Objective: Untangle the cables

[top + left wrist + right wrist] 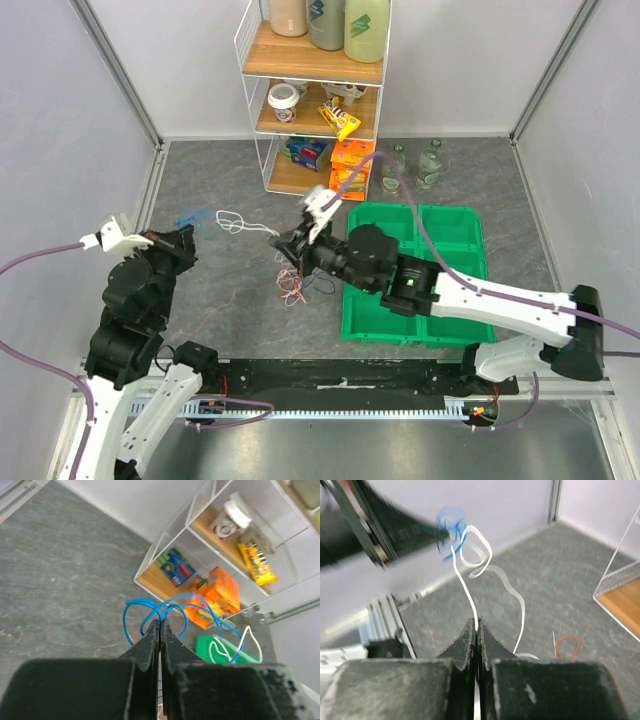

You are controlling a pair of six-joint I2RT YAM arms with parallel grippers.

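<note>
Left gripper (pixel 159 625) pinched closed, right gripper (pixel 477 624) pinched closed, both arms extended forward

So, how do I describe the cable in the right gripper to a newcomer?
Look in front of the white wire shelf with wooden boards, slightly left. A thin white cable in small loops runs from the shut right gripper. Its neighbours are a blue cable and red-orange cables; only this is white.

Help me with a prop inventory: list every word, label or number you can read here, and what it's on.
None reads clearly.
Bottles, top shelf: pale logo, no legible words.
Cup: printing blurred.
Yellow snack bag: dark lettering, too blurred.
Orange box and blue pack: print too small.
Blue cable and white cable: no marking visible.
</note>
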